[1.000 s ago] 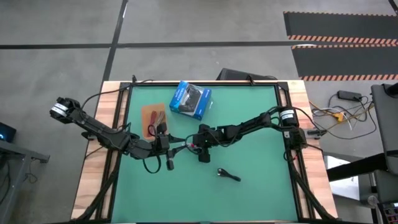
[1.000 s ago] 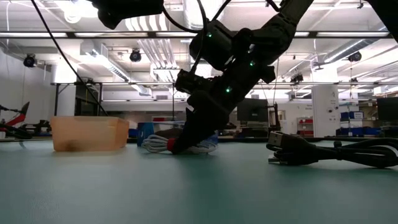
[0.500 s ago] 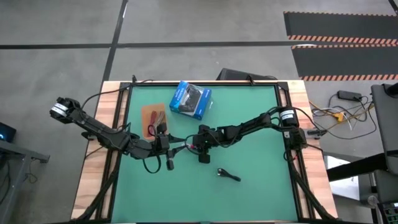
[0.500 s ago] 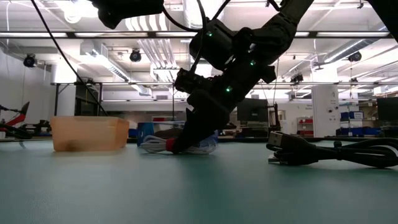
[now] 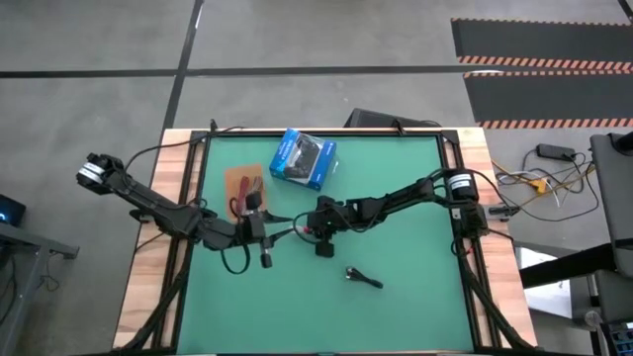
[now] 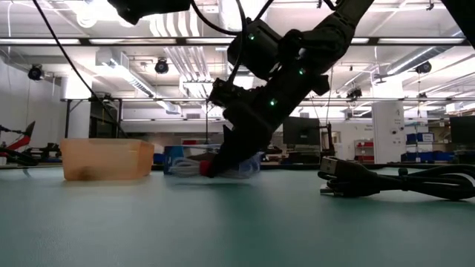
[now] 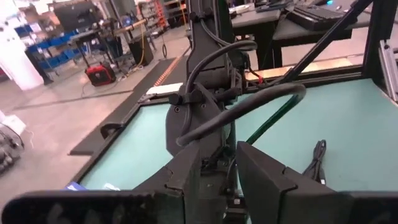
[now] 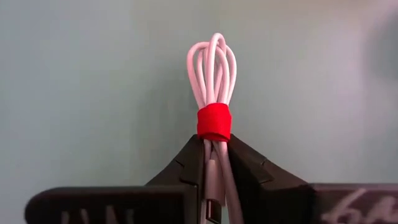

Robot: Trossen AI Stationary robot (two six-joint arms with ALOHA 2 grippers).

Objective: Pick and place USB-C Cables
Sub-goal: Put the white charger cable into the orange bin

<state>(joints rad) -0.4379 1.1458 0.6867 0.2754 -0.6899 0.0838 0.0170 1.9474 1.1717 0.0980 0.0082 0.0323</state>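
**White cable pinched, tray off to the left**

Clamped tight on the white cable [image 8: 212,68]: right end effector [image 8: 214,148], fingers closed just behind the red tie [image 8: 214,122]. Low over the middle of the green surface [image 5: 396,316]. Long axis of the bundle straight out in line with the fingers, loop end leading.

Brown tray [image 5: 232,176] off toward the left arm's side, well apart from the grip, beside the blue box [image 5: 304,158]. Left end effector [image 7: 221,149] nearer that tray, hovering close by; partly open.

Count so far: one white cable in the grip, one black cable [image 5: 363,278] loose on the surface, dark strands in the tray, number unclear. One tray, one box.
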